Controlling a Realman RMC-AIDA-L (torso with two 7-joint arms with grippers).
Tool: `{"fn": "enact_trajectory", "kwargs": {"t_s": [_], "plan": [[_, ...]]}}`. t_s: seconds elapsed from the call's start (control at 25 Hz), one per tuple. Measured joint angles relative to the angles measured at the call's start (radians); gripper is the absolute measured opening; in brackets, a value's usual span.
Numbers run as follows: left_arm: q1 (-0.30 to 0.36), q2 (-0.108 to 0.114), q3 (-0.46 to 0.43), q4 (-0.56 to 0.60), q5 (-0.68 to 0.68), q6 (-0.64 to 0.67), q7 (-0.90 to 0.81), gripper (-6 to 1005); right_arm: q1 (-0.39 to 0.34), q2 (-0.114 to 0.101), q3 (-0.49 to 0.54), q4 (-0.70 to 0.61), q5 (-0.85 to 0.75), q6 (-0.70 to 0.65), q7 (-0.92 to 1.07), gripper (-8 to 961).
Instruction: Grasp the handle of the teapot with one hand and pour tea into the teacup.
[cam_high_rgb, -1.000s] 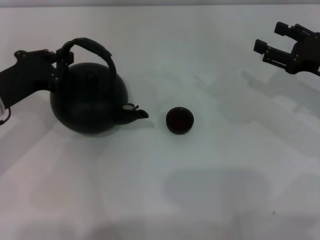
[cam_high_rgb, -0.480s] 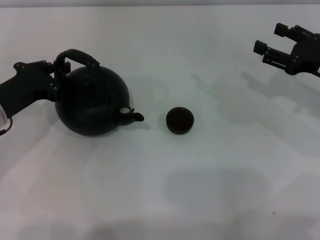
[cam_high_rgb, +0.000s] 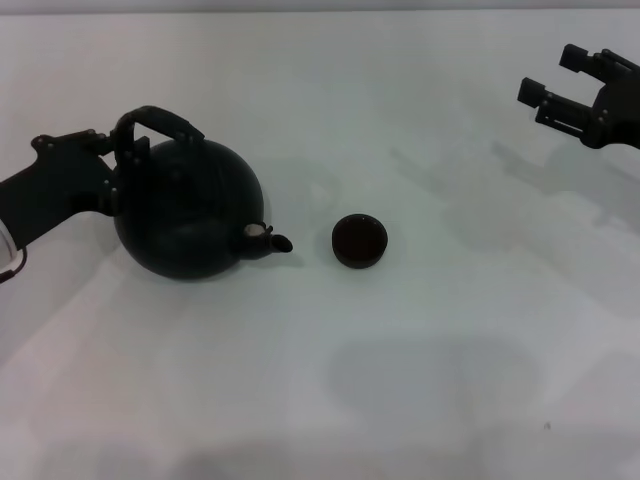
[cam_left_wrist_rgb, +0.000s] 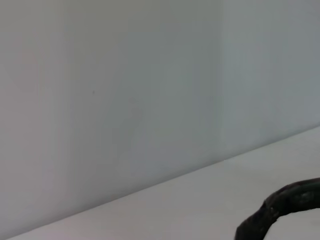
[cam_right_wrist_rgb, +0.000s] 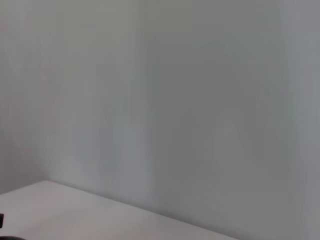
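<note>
The black teapot (cam_high_rgb: 187, 209) is on the left of the white table, its short spout (cam_high_rgb: 272, 241) pointing toward the teacup. My left gripper (cam_high_rgb: 117, 152) comes in from the left edge and is shut on the near end of the arched handle (cam_high_rgb: 158, 122). A piece of that handle (cam_left_wrist_rgb: 285, 204) shows in the left wrist view. The small dark teacup (cam_high_rgb: 359, 240) stands a short gap to the right of the spout tip. My right gripper (cam_high_rgb: 563, 78) hovers open at the far right, well away from both.
The white table (cam_high_rgb: 400, 380) spreads in front of and to the right of the cup. A pale wall (cam_right_wrist_rgb: 160, 100) rises behind the table's far edge.
The teapot has tipped back toward upright: its handle has swung back to the left and the pot has come down a little. The right gripper has drifted slightly to the right.
</note>
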Motion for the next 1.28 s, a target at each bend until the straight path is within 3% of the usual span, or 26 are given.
{"fn": "enact_trajectory", "kwargs": {"t_s": [0.52,0.6,0.8,1.04,1.08,1.28], "plan": [[0.023,0.002,-0.003,-0.038,-0.116,0.074,0.104,411,-0.007,0.0,0.001,-0.001,0.0,0.015,-0.004,829],[0.036,0.004,-0.017,-0.062,-0.15,0.135,0.141,448,-0.007,0.0,0.001,-0.001,0.001,0.022,-0.002,829],[0.078,0.002,-0.072,-0.073,-0.154,0.234,0.18,686,-0.02,0.0,0.002,-0.001,0.001,0.039,-0.002,829],[0.116,0.004,-0.137,-0.137,-0.18,0.339,0.233,852,-0.04,0.0,0.003,0.001,0.002,0.06,0.001,829],[0.131,0.004,-0.182,-0.178,-0.183,0.399,0.257,880,-0.044,0.0,0.003,0.002,0.002,0.065,0.001,829],[0.138,0.003,-0.274,-0.279,-0.188,0.491,0.316,880,-0.052,0.0,0.003,0.01,0.002,0.078,0.001,829]]}}
